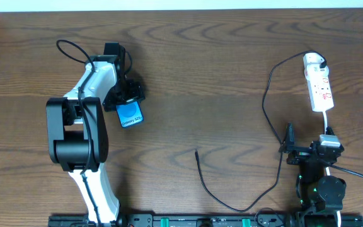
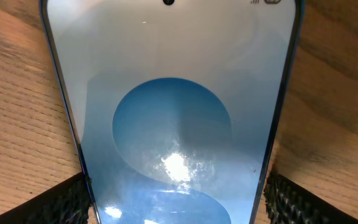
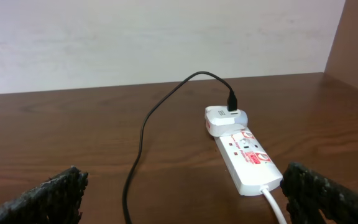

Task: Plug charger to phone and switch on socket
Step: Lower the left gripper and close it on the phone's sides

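Across the brown tabletop (image 1: 200, 75) the task's things lie well apart, with the phone on the left and the socket far to the right. The left arm (image 1: 80, 132) folds over so that its claw (image 2: 176, 202) straddles the phone (image 1: 130, 115). The claw stands wide, and its pads (image 2: 67, 202) sit against both long edges, so it appears to be gripping the phone across its width. The right arm (image 1: 320, 189) sits near the front edge with its claw (image 3: 182, 199) fully spread and empty, facing the socket (image 1: 319, 85).

The socket lies flat, a rigid strip with red switch markings, and its white lead runs back towards the right arm. It is light enough that a push on a switch could slide it, so pressing straight down would be safer.

The phone is stiff, thin and glossy, and the glass probably offers little friction. The long edges near the middle are the sensible hold, leaving the ends free. No charging port is visible.

The charger (image 1: 266, 101) is a limp black cable. Its white adapter (image 3: 225, 118) is already seated in the far end of the socket, and its line loops forward along the near edge. It will drag and twist if held mid-length. The small plug (image 1: 196, 151) lies loose between the arms, apart from the phone. That stiff tip, pinched just behind the connector, looks like the place to hold.
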You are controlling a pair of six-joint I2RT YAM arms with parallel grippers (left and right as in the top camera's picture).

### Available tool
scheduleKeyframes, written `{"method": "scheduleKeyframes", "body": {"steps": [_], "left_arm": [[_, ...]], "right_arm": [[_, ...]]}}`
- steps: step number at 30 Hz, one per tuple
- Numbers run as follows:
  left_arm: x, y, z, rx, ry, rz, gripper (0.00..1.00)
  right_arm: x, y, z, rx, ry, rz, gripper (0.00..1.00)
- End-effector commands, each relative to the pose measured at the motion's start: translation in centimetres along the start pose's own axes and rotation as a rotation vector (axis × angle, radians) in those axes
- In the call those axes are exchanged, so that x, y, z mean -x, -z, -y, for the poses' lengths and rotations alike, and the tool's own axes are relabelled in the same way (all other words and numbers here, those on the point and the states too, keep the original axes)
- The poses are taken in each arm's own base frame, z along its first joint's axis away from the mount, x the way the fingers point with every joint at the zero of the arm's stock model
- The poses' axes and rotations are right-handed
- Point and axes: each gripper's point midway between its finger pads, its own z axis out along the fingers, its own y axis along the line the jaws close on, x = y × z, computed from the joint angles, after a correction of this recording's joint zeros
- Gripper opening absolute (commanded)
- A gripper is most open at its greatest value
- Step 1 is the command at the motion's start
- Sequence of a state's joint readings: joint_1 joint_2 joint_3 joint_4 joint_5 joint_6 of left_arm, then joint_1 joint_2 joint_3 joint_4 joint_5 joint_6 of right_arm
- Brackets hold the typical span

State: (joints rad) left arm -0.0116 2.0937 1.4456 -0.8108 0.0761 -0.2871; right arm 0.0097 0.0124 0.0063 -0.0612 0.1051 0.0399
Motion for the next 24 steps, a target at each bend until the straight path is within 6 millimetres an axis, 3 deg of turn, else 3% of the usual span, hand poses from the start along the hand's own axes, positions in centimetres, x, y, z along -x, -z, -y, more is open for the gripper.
{"method": "scheduleKeyframes", "body": {"steps": [1,24], "left_arm": [[-1.51,-1.78,-0.46,0.003,-0.010,-0.061,0.88],[-1.51,-1.78,-0.46,0.003,-0.010,-0.061,0.80]], "right_arm": [[0.00,0.03,-0.09,0.003,0.012,0.001,0.99],[0.00,0.03,-0.09,0.003,0.012,0.001,0.99]]}}
